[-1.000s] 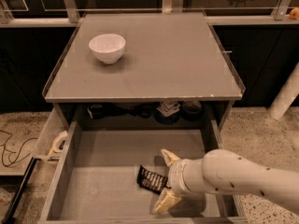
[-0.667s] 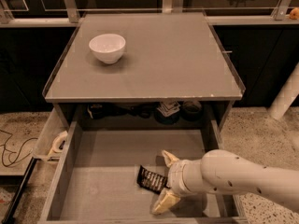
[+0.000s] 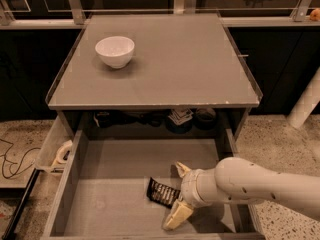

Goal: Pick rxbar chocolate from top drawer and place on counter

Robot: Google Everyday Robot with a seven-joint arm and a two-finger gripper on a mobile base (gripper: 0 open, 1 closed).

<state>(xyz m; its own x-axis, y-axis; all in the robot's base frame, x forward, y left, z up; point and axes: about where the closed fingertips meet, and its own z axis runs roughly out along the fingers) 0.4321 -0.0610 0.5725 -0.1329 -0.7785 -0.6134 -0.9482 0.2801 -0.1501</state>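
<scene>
The rxbar chocolate (image 3: 161, 192), a small black wrapper with white lettering, lies on the grey floor of the open top drawer (image 3: 115, 184), right of its middle. My gripper (image 3: 179, 193) reaches in from the right on a white arm. Its two cream fingers are spread, one behind the bar's right end and one in front of it (image 3: 178, 215). The bar's right end sits between them. The counter (image 3: 165, 64) is the grey tabletop above the drawer.
A white bowl (image 3: 115, 51) stands on the counter's back left. Dark items (image 3: 180, 118) sit on the shelf behind the drawer. A pale side tray with a tape roll (image 3: 63, 152) hangs left of the drawer. Speckled floor lies on both sides.
</scene>
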